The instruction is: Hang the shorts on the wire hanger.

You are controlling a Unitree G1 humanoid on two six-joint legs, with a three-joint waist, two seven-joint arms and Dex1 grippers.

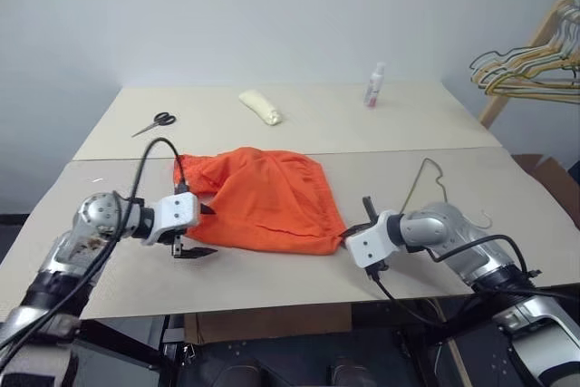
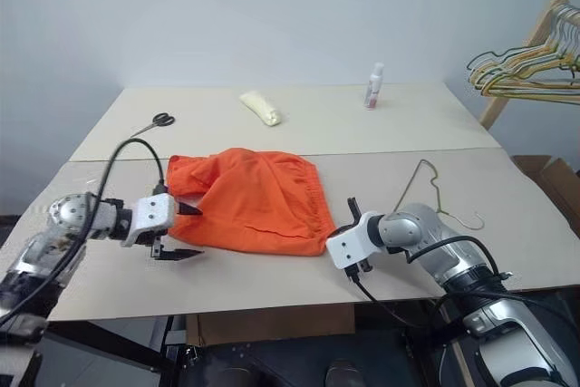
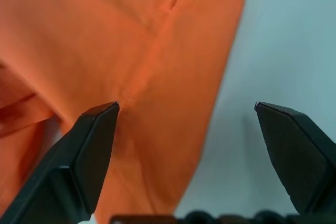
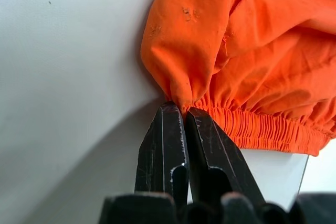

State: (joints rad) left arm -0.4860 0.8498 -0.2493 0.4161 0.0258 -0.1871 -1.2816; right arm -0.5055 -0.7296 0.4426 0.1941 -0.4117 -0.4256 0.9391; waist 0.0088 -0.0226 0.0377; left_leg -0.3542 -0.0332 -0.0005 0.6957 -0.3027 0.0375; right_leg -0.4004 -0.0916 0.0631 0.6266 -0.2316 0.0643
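The shorts lie rumpled on the table. The right tool is clenched on their waistband corner, while the left tool stands released, straddling their opposite edge. The wire hanger lies just beyond the right arm.

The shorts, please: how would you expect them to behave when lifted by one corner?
The shorts lie rumpled and creased, so they will probably hang limp. The right gripper pinches only the waistband corner, so the rest likely sags. Thin fabric suggests light.
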